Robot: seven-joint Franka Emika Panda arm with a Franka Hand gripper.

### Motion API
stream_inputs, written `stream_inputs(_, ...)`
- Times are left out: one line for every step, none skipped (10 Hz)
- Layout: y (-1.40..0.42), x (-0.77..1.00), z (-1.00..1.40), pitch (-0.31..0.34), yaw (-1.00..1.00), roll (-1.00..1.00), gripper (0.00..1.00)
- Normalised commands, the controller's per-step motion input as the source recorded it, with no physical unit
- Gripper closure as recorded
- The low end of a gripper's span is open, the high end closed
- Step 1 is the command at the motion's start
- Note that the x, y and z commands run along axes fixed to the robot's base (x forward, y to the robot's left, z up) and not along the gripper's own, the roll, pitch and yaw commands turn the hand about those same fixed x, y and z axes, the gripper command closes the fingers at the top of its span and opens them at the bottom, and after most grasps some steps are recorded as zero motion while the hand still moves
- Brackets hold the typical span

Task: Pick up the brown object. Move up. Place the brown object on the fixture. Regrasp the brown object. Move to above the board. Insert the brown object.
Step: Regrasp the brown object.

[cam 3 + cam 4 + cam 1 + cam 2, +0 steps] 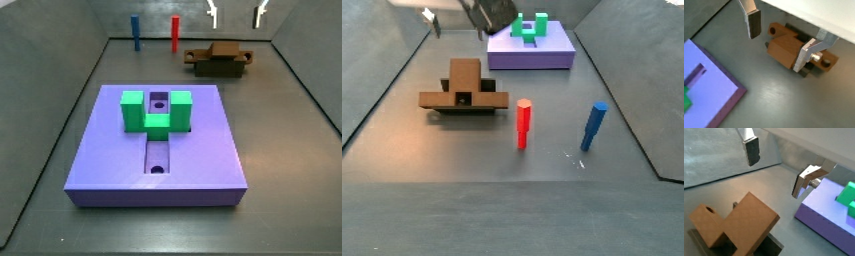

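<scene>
Silver-plated, my tool (pixel 781 42) hangs wide open and empty above the brown object (pixel 787 48), which rests on the fixture (pixel 465 108); the board (pixel 158 150) lies apart.

Brown object (pixel 219 55), purple board (pixel 201 150), green block (pixel 156 110), silver end effector (pixel 781 42).

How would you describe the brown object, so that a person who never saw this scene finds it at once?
Start at the purple board; on the grey floor beyond its end stands the dark fixture. The brown object lies on it, below the open gripper. It is the only wood-coloured T-shaped block, unlike the thin red post and blue post nearby.
</scene>
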Motion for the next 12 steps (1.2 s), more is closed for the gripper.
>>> stream_inputs(-0.02, 0.21, 0.07, -0.017, 0.19, 1.00, 0.00)
stream_inputs(0.00, 0.16, 0.00, 0.000, 0.15, 1.00, 0.00)
stream_inputs(0.00, 0.08, 0.00, 0.000, 0.10, 1.00, 0.00)
stream_inputs(0.00, 0.03, 0.00, 0.029, 0.06, 1.00, 0.00)
stream_inputs(0.00, 0.07, 0.00, 0.074, 0.03, 1.00, 0.00)
stream_inputs(0.00, 0.11, 0.00, 0.114, 0.00, 1.00, 0.00)
stream_inputs(0.00, 0.10, 0.00, 0.117, 0.00, 1.00, 0.00)
stream_inputs(-0.02, 0.10, 0.00, 0.086, 0.00, 1.00, 0.00)
stream_inputs(-0.05, 0.08, 0.00, 0.040, 0.00, 1.00, 0.00)
stream_inputs(-0.07, 0.04, 0.00, 0.011, 0.00, 1.00, 0.00)
stream_inputs(-0.06, 0.01, 0.00, 0.029, 0.00, 1.00, 0.00)
stream_inputs(-0.04, 0.01, 0.00, 0.051, 0.03, 1.00, 0.00)
